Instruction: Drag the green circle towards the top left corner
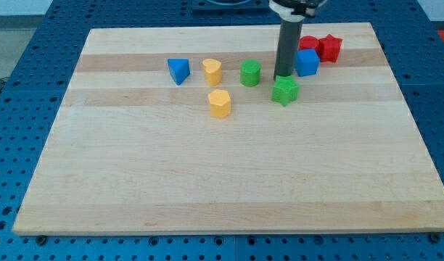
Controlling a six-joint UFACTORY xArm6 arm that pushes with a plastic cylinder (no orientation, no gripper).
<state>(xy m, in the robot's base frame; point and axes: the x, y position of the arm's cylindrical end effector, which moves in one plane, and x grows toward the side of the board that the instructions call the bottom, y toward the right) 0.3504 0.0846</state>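
The green circle (250,73) stands on the wooden board (229,181) near the view's top, right of centre. My tip (284,76) is down on the board to the circle's right, apart from it, just above the green star (285,90) and left of the blue cube (306,62). The rod rises from the tip to the view's top edge.
A yellow heart (212,71) sits left of the green circle, with a blue triangle (178,70) further left. A yellow block (220,103) lies below the heart. A red cylinder (307,43), partly hidden, and a red star (330,48) sit near the top right.
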